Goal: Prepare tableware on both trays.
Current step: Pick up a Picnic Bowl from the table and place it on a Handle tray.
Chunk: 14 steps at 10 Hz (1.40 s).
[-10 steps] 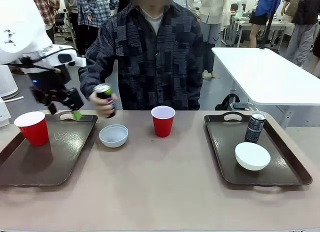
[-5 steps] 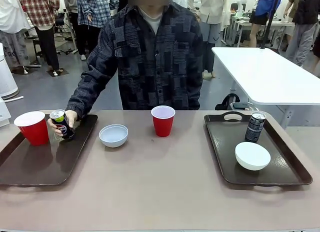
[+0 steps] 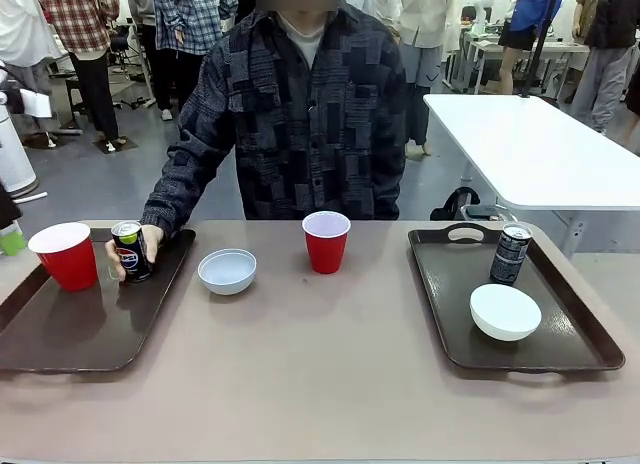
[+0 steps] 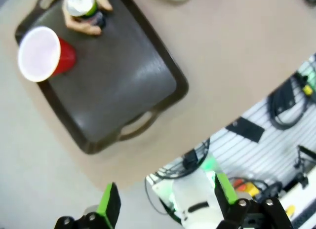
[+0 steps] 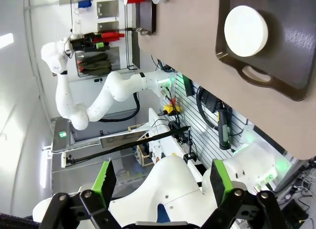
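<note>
Front view, left tray (image 3: 90, 324): carries one red cup (image 3: 67, 254) and the Pepsi can (image 3: 130, 251), which the person's hand (image 3: 147, 242) grips near the far rim.
Front view, desk (image 3: 320, 384): the loose bowl (image 3: 227, 271) and the second red cup (image 3: 326, 241) stand between the trays, on neither.
Front view, right tray (image 3: 445, 284): holds the black-silver can (image 3: 511, 254) and the right bowl (image 3: 505, 312), but no cup.
Left wrist view, left claw (image 4: 166, 199): spread, empty, high above the left tray's near handle.
Left wrist view, risk: a reach for the loose bowl passes close to the hand and could strike it or topple the light cup.
Right wrist view, right claw (image 5: 163, 178): spread wide, empty, well off the right tray's near edge.
Right wrist view, risk: bringing the second red cup in could clip the tall can, and a hard pinch may buckle the thin cup wall.
</note>
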Available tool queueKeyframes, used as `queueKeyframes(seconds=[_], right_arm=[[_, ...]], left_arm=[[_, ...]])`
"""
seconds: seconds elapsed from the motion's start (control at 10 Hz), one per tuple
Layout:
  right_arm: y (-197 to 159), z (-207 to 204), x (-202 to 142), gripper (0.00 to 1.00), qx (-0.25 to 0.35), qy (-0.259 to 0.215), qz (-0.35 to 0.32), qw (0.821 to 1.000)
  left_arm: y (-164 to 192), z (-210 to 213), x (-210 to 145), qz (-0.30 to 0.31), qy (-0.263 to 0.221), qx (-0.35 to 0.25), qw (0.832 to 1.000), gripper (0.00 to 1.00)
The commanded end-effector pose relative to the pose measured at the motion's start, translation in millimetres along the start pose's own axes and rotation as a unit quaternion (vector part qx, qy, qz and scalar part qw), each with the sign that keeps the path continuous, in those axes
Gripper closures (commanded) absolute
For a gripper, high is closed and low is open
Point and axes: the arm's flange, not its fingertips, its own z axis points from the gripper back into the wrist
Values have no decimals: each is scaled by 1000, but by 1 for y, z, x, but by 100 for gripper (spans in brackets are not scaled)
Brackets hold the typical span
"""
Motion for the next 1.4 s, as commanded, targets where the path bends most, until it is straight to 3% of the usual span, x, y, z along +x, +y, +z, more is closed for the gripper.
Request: queueKeyframes(seconds=[0.0, 0.2, 0.6, 0.9, 1.3], right_arm=[[2, 0, 0, 0, 2, -2, -4, 1000], [2, 0, 0, 0, 2, -2, -4, 1000], [2, 0, 0, 0, 2, -2, -4, 1000], [2, 0, 0, 0, 2, -2, -4, 1000], [2, 0, 0, 0, 2, -2, -4, 1000]], left_arm=[[2, -7, 57, 61, -9, -12, 998, 0], [-9, -28, 116, 78, 2, -41, 996, 0], [-40, -78, 217, 133, -2, 25, 991, 0], [-61, -110, 242, 149, -15, 26, 988, 0], [-55, -109, 237, 134, -6, 16, 991, 0]])
